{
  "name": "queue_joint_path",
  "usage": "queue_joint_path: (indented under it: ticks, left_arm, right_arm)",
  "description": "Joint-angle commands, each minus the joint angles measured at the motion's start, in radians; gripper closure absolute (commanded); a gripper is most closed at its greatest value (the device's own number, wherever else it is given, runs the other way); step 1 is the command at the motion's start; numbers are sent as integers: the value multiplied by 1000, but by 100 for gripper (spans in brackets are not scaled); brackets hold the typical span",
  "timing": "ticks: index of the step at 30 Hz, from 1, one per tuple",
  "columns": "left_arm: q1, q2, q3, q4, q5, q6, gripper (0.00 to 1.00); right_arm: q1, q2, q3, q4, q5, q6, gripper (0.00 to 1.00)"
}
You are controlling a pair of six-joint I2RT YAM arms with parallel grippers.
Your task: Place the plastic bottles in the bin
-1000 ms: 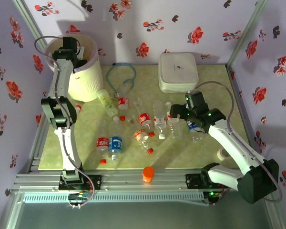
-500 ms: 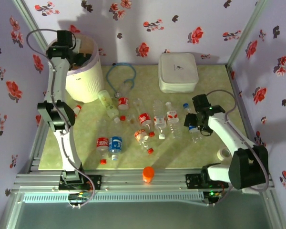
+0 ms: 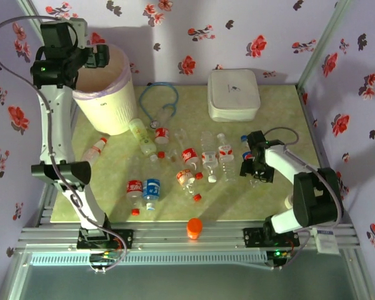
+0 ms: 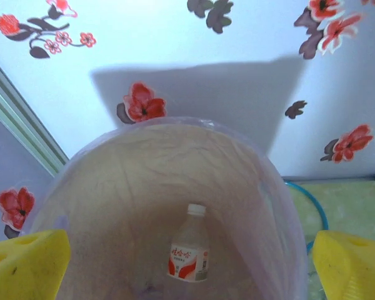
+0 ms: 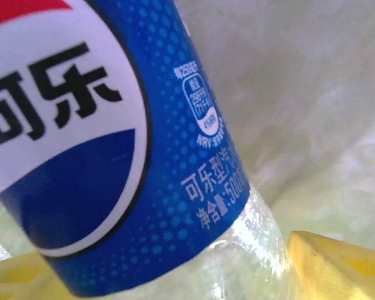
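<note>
The right end effector [image 3: 252, 165] straddles the blue-labelled bottle [image 5: 112, 156] on the table's [image 3: 281, 106] right side, its long axis crossing between the fingers, clamped or not unclear, while the left end effector [image 3: 99, 56] hangs spread above the far-left bin [image 3: 109, 109].

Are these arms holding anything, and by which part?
Left fingers hold nothing. Right fingers flank the blue-labelled clear plastic bottle beside its label; grip cannot be told.

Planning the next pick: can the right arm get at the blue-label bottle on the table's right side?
Probably yes: the right gripper is down at the blue-label bottle, its fingers on either side and the bottle in between.
</note>
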State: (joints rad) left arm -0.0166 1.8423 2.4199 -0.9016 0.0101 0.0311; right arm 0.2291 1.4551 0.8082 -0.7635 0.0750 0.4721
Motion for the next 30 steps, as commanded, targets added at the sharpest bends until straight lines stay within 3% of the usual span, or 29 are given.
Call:
queue_joint_path:
  ticks: [1, 4, 9, 12, 14, 17, 19, 22, 26, 30]
  left_arm:
    - [-56, -131, -112, 33, -19, -15, 0]
    - [-171, -323, -390, 175, -97, 29, 0]
    - [-295, -537, -717, 281, -80, -90, 0]
    - [-344, -653, -915, 332, -80, -184, 0]
    - [-381, -713, -1043, 385, -40, -249, 0]
    - [-430, -754, -1195, 493, 81, -365, 0]
    - [-457, -766, -1272, 560, 97, -420, 0]
    - [-479, -785, -1397, 703, 101, -528, 0]
    - [-522, -747, -1546, 1053, 207, -669, 0]
    - [-552, -691, -1555, 1158, 217, -698, 0]
  right_arm:
    - [-5, -36, -10, 14, 36, -3, 29]
    - [-6, -105, -5, 18, 66, -3, 42]
    - [-5, -201, 48, 8, 17, -22, 47]
    - [-5, -249, 85, 61, -137, -46, 48]
    - [1, -277, 83, 177, -311, -40, 51]
    - [43, -267, 79, 394, -522, 36, 54]
    - [103, -233, 103, 489, -579, 53, 54]
    - [202, -163, 151, 562, -608, 43, 55]
    - [292, -74, 189, 675, -663, 82, 56]
    - [352, -7, 231, 705, -666, 100, 56]
